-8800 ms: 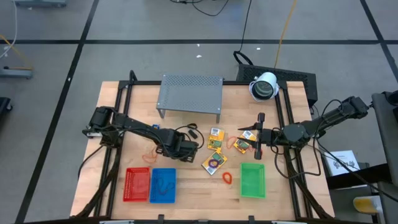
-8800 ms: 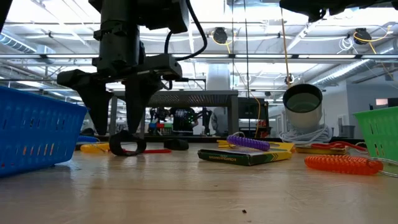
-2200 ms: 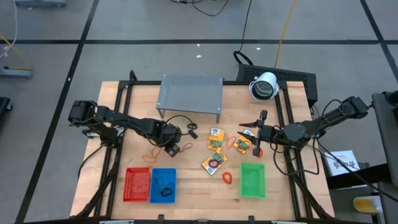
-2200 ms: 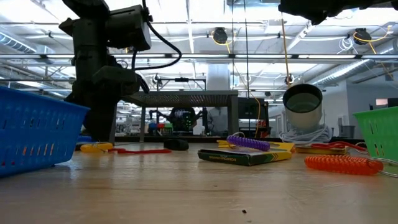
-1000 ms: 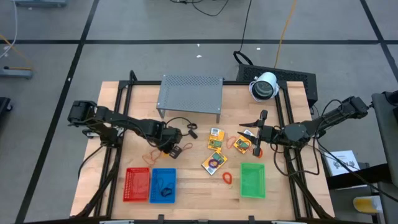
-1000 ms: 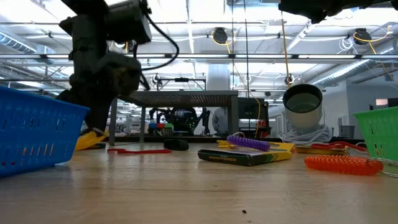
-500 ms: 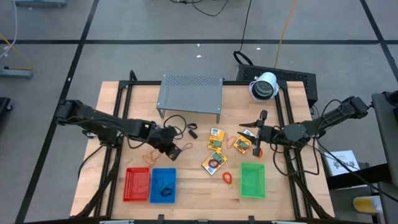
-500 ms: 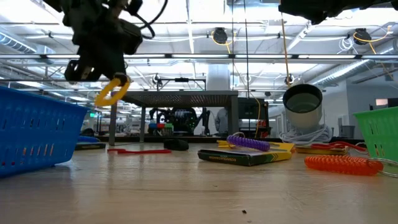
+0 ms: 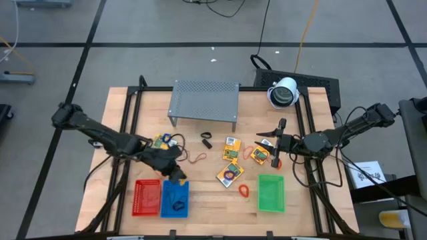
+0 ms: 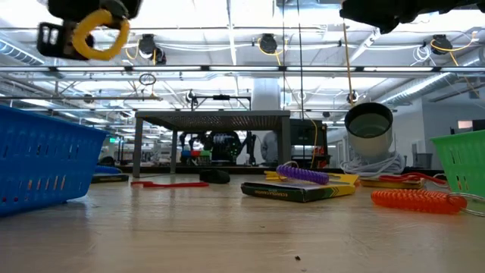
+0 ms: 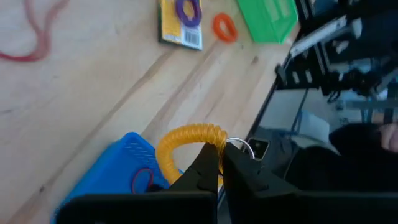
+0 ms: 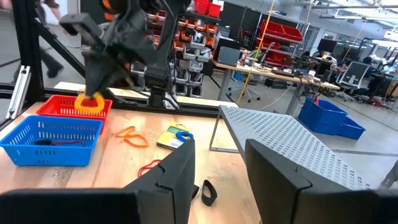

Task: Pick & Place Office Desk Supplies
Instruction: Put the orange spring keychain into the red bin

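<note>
Gripping a yellow coil ring (image 11: 189, 138), left jaws clamp above blue basket (image 9: 175, 198); right jaws apart

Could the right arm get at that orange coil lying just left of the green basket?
Probably yes. The right gripper hangs open just beyond the green basket, and the orange coil lies on bare wood beside that basket with nothing on it. The left gripper is busy over the blue basket.

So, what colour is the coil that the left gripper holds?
Yellow; the coil in the left gripper shows best in the left wrist view.
</note>
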